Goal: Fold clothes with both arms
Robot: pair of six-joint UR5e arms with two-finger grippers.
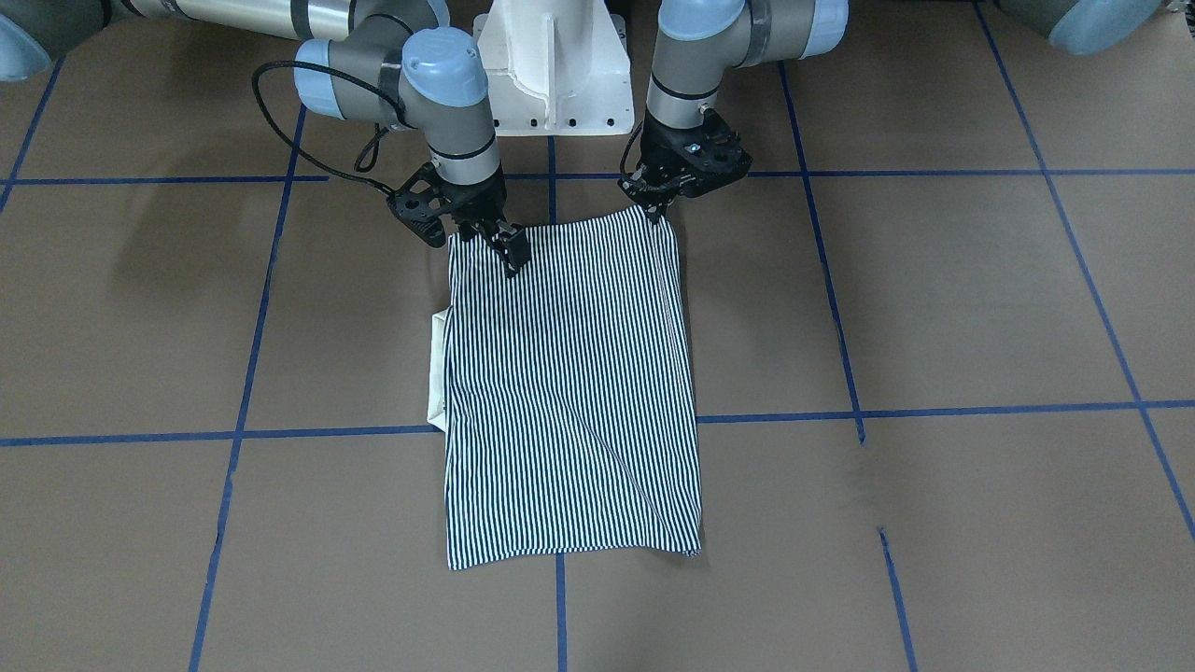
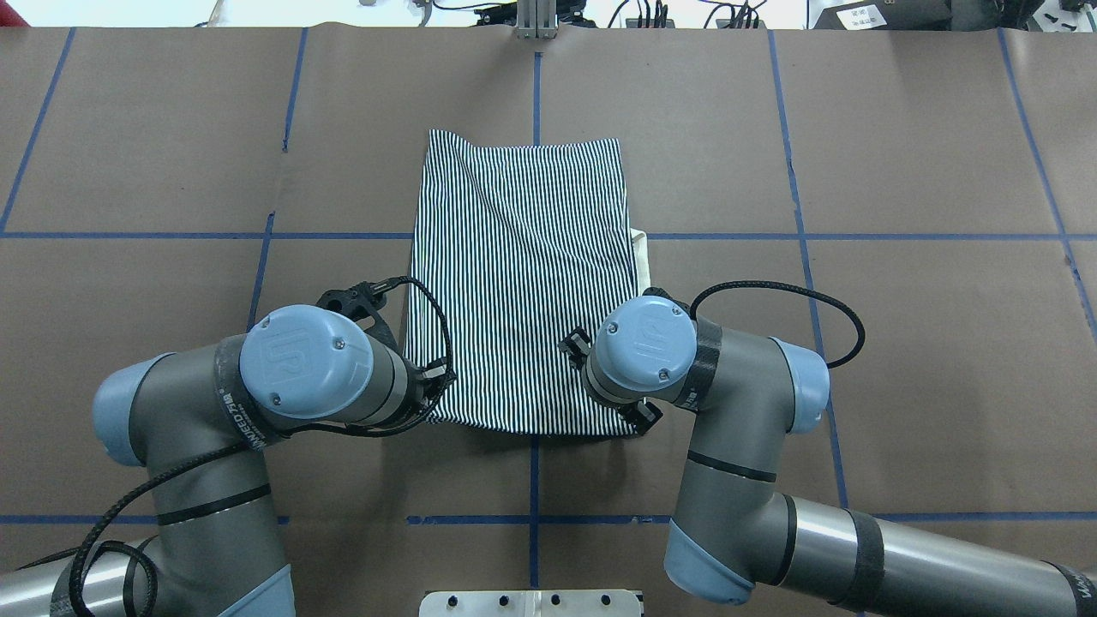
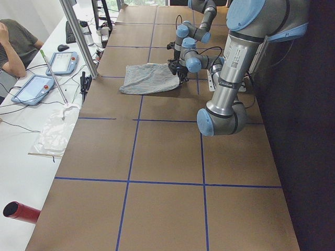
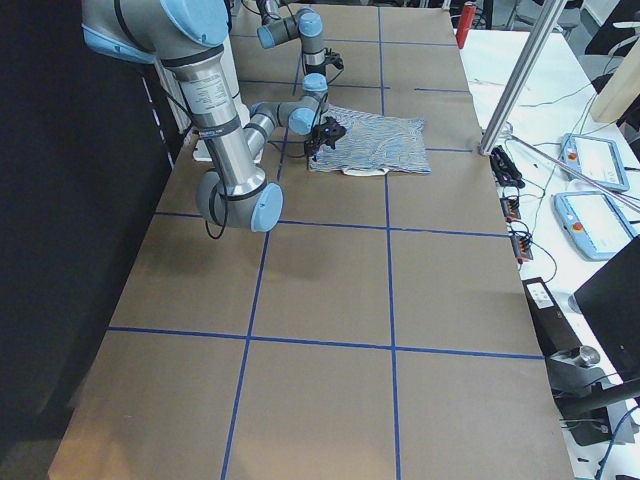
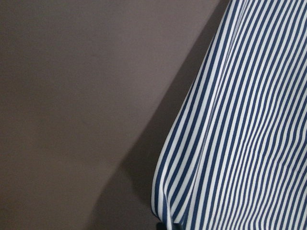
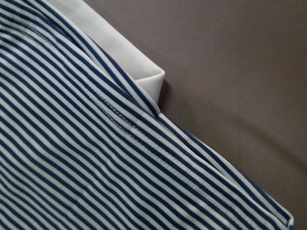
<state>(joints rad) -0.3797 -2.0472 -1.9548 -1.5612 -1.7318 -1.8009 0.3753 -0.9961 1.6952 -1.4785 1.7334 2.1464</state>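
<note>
Overhead exterior view: polo shirt (image 2: 523, 257) lay folded into a striped rectangle mid-way across the table (image 2: 900, 343), cream collar (image 2: 639, 257) poking out one side. Left hand (image 1: 656, 207) pinched a robot-side corner (fabric peaked there). Right hand (image 1: 509, 250) sat on the other corner; its grip was open.

Bright even light, soft shadows on table (image 1: 177, 252), wrist cams sharp, side views dark-edged
</note>
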